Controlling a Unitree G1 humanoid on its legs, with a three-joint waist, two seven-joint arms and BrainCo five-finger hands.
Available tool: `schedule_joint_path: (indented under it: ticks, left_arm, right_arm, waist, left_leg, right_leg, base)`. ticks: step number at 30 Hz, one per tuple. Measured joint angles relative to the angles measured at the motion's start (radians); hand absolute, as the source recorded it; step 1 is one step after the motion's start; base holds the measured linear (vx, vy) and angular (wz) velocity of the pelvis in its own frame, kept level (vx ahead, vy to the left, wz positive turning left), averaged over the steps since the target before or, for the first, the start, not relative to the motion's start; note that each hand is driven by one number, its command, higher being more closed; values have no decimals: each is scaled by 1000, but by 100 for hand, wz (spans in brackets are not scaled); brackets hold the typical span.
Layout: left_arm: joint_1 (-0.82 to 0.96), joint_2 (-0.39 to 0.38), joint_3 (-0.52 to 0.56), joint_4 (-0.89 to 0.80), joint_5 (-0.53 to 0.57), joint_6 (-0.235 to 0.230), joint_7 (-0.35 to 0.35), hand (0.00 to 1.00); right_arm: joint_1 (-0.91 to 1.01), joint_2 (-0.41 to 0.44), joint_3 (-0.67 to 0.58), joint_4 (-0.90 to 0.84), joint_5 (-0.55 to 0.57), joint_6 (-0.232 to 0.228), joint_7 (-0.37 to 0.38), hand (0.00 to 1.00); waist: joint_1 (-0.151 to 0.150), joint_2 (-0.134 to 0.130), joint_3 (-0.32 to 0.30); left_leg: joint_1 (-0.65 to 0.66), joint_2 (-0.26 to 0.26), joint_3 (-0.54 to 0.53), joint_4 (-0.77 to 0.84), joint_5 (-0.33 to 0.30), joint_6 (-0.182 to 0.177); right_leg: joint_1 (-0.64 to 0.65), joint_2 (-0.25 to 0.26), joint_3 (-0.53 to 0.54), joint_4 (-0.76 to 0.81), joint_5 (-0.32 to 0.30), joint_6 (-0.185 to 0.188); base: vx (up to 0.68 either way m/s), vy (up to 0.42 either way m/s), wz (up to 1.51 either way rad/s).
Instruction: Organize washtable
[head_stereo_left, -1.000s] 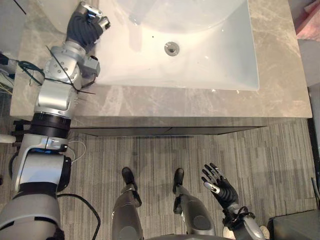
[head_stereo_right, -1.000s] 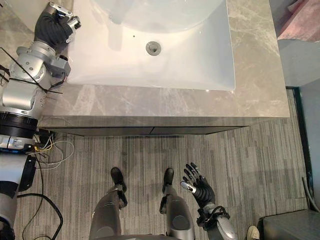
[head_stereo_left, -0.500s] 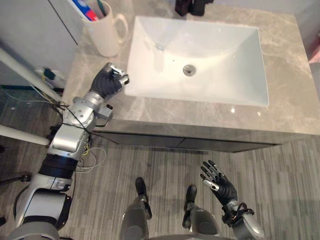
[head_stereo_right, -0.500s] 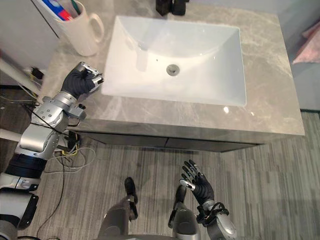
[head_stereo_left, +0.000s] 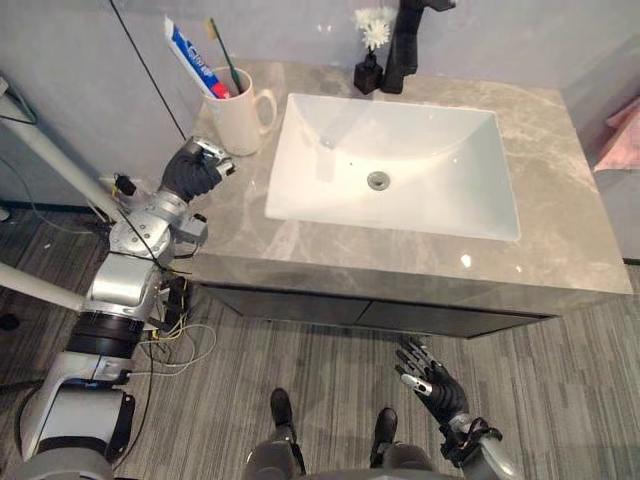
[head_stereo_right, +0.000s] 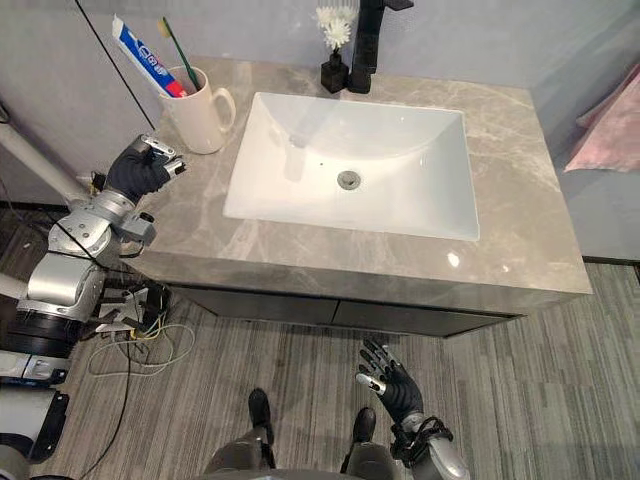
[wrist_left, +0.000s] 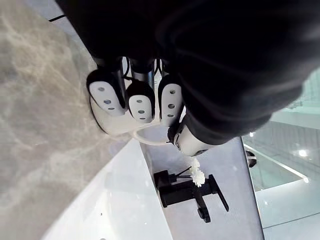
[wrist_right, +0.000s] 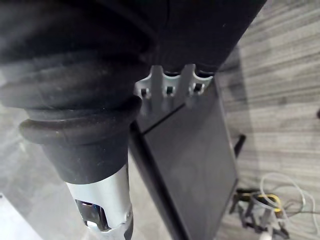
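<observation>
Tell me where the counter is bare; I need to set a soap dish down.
Widest free patch: the countertop right of the sink. The strip in front of it is bare too. Crowded: the left end, with the mug and left hand, and behind the sink by faucet and vase.

Fingers (wrist_left: 141, 100) hide part of the mug (wrist_left: 112, 128); the faucet (head_stereo_left: 404, 50) is cut off above.

Grey wall (head_stereo_left: 300, 30), striped grey floor (head_stereo_left: 560, 400)

No lettering can be read anywhere; the toothpaste tube (head_stereo_left: 190, 55) standing in the mug (head_stereo_left: 238, 122) carries coloured print too small to make out.
</observation>
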Motion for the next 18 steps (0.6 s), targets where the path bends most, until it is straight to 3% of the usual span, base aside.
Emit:
schedule_joint_path:
  ticks: [12, 18]
  left_arm:
    - [-123, 1, -49, 151, 17, 29, 0, 100]
    - [-217, 9, -85, 208, 17, 35, 1, 100]
  right_arm:
    - [23, 2, 0, -4, -9, 1, -21, 0]
    - [23, 4, 0, -10, -9, 0, -22, 0]
  waist:
    - [-2, -26, -17]
    - [-25, -30, -16]
  left_leg:
    - [-13, -1, 25, -18, 1, -2]
    - [-24, 0, 32, -16, 1, -2]
  right_leg:
    - [-33, 0, 25, -10, 10, 6]
    - [-48, 1, 30, -11, 12, 4]
  base:
    - [5, 12, -7]
    - [-3, 4, -3]
